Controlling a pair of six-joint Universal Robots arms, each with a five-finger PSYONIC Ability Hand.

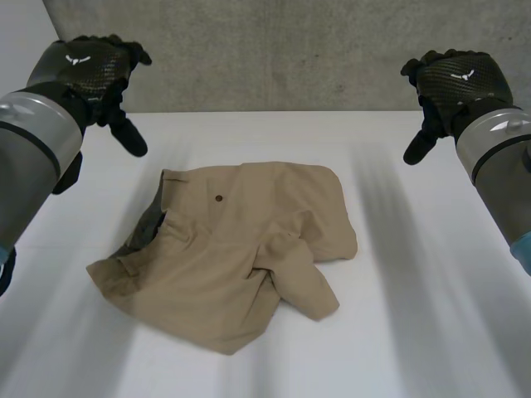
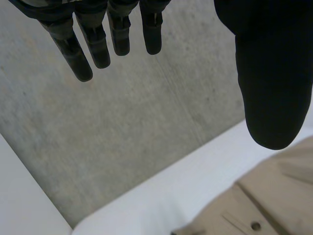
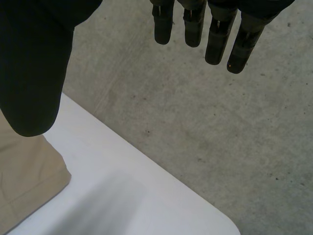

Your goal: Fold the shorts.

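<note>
The table [image 1: 431,332] shows bare white surface on every side of the shorts [image 1: 241,249], which lie crumpled at frame centre, their edges well inside the table's. The left hand [image 1: 91,70], upper left, and right hand [image 1: 452,83], upper right, hover released with fingers straight, well apart from the cloth.

The left hand [image 2: 271,73] hangs in the air and holds nothing. Its black fingers [image 2: 100,46] are straight and spread a little, and the big thumb [image 2: 274,112] is apart from them. Past the fingers is a grey wall [image 2: 122,137]. The white table [image 2: 186,196] meets that wall. Tan shorts [image 2: 279,196] lie on the table under the thumb, with a small round button [image 2: 255,225] showing.
</note>
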